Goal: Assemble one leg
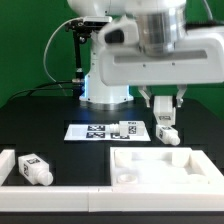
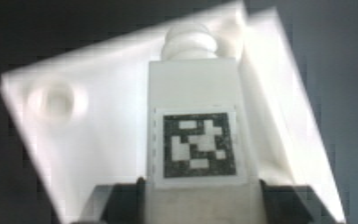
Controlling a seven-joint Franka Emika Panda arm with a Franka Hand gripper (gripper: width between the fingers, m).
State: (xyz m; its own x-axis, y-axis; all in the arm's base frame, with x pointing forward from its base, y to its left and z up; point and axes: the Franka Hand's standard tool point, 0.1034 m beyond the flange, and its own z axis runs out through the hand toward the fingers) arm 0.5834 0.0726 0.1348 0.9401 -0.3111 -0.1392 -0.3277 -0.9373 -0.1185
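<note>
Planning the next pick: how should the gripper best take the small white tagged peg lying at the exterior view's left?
Probably from above, closing across the middle of the small white plastic tagged peg: it lies on its side on the black table, long flanks exposed.

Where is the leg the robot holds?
On the exterior view's right, the leg hangs in the fingers over the white panel, next to the marker board.
</note>
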